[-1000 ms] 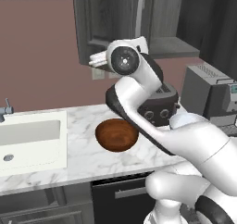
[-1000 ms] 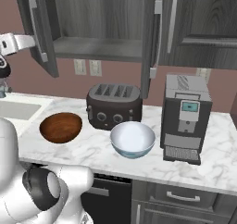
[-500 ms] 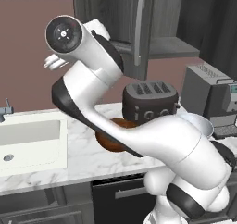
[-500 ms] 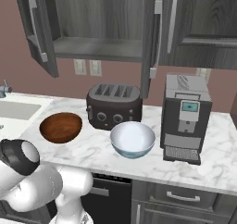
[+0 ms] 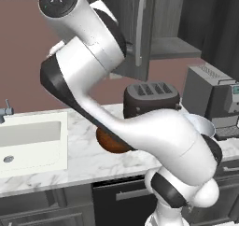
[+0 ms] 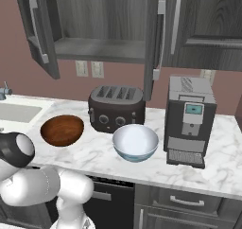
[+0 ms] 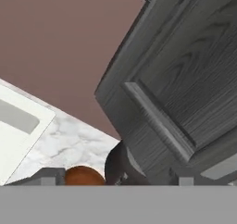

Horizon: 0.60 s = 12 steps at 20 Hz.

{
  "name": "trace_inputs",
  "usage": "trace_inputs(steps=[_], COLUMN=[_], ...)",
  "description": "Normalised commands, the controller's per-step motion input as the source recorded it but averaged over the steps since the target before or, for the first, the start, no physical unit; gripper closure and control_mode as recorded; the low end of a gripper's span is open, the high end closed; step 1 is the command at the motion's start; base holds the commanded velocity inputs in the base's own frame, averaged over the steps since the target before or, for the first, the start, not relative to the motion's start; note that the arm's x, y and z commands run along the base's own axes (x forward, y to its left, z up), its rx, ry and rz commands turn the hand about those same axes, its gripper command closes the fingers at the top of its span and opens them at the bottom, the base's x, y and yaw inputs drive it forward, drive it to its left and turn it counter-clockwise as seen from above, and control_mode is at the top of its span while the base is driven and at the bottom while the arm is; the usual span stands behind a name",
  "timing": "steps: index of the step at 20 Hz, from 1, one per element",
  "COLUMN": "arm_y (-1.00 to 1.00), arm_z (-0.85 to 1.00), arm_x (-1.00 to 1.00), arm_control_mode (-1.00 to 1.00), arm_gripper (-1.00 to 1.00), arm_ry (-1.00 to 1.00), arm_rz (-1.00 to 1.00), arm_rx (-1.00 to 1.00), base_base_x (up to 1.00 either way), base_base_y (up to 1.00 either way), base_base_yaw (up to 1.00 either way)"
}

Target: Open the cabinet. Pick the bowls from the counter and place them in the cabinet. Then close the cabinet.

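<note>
Cabinet [image 5: 144, 71] in the left base view: hangs open above the table [image 5: 79, 150], door swung outward with its long silver bar handle [image 5: 138, 31] upright, presumably so the grey shelf [image 5: 172, 47] can take the bowls. Raised high in front, the white arm [image 5: 84, 61], smooth and bulbous, hiding much of the glossy reddish-brown wooden bowl [image 5: 105, 143] on the veined marble; just behind the elbow, the rim of the pale blue bowl [image 5: 205, 124], beside a dark toaster [image 5: 151, 96] and a boxy coffee machine [image 5: 210, 94]. White inset sink [image 5: 28, 136] at far left. From the right base view: both doors wide, recessed panels and wood grain plain to see, shelf bare; wooden bowl and pale blue bowl apart on the table in front of the toaster, round, of like size, neither yet lifted, so picking judged the step ahead. In the hand view: looks steeply along a dark grained door panel, with marble, sink corner, wooden bowl and toaster far below. Tool state: cannot tell from these pictures whether released or clenched; nothing seen between its tips.
</note>
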Motion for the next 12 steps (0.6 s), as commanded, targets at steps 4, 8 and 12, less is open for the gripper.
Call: trace_inputs(steps=[4, 8, 12], arm_y=[-1.0, -1.0, -0.97], arm_z=[0.0, -0.11, -0.68], arm_x=[-0.03, -0.13, -0.12], arm_control_mode=[-1.0, -1.0, -1.0], arm_gripper=[-1.0, -1.0, -1.0], arm_ry=[0.0, -0.11, -0.24], arm_rz=[0.06, 0.05, 0.04], arm_rx=[0.0, 0.04, 0.31], base_base_x=[0.0, 0.0, 0.0], base_base_y=[0.0, 0.0, 0.0], base_base_yaw=[0.0, 0.0, 0.0])
